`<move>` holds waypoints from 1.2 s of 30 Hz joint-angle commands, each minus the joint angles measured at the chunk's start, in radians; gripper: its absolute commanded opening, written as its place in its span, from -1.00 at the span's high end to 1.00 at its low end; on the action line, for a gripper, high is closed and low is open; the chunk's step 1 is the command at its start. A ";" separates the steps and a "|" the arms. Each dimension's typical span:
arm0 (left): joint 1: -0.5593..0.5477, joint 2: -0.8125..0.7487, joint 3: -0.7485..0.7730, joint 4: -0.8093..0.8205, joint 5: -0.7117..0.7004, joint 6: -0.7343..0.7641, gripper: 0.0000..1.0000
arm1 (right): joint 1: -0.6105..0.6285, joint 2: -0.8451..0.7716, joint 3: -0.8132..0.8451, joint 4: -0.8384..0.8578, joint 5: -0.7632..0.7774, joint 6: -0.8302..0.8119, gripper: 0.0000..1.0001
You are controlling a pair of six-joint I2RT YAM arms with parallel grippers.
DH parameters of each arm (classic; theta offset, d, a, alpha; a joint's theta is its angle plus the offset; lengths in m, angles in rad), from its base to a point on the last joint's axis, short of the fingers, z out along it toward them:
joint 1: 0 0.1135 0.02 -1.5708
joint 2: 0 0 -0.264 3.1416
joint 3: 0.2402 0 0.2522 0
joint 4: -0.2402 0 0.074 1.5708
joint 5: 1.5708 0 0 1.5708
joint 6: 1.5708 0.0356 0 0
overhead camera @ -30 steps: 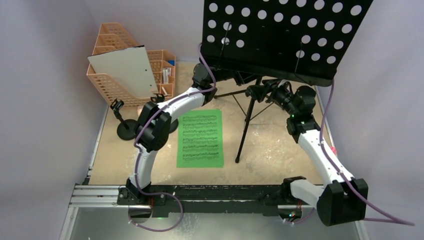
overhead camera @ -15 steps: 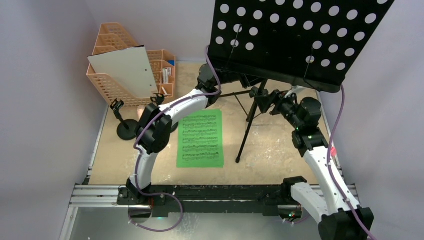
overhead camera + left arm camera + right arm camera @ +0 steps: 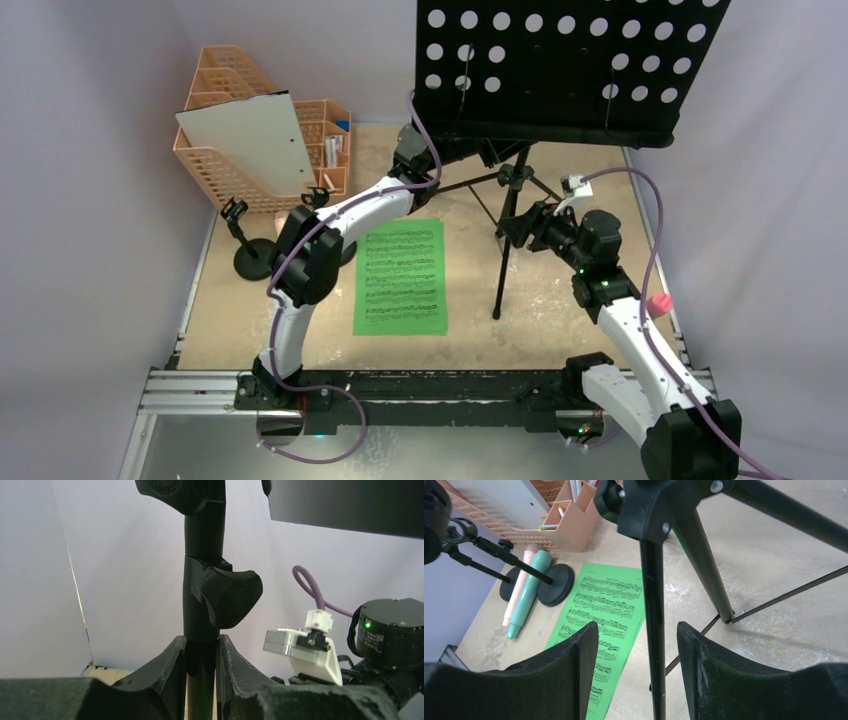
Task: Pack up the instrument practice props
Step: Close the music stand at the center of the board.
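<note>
Far left, your orange mesh organizer (image 3: 215,165) stands at the back of the sandy desk (image 3: 540,330), with a smooth grey-white board (image 3: 245,140) tilted against it. In front of it are the two black holders (image 3: 555,584) on flat round bases with thin stems. The pink microphone (image 3: 516,587) and the mint microphone (image 3: 526,592) lie side by side against those bases. Moving to the centre, the green sheet music (image 3: 400,278) lies flat on the desk, its printed staves facing up. Your left pincer (image 3: 201,652) is closed narrow on the matte round post of the music stand (image 3: 550,110), gripping just below a chunky clamp knob (image 3: 227,597). The stand's black panel, punched with round holes, sits high at the back. Over on the right, your right pincer (image 3: 638,640) is wide open, with one slim tripod leg (image 3: 653,630) passing between its textured fingers and a gap on each side
</note>
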 commanded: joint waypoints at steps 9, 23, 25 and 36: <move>0.014 -0.052 -0.013 0.018 -0.073 0.015 1.00 | 0.009 0.120 -0.082 0.259 -0.013 -0.001 0.34; 0.006 -0.085 0.006 0.001 -0.042 -0.006 1.00 | 0.008 0.076 -0.002 0.336 0.194 -0.063 1.00; 0.005 -0.087 0.012 0.001 -0.035 -0.016 1.00 | 0.008 0.081 0.011 0.353 0.207 -0.073 1.00; -0.016 -0.096 0.068 -0.029 -0.024 -0.015 1.00 | 0.008 0.047 0.032 0.481 0.265 -0.113 1.00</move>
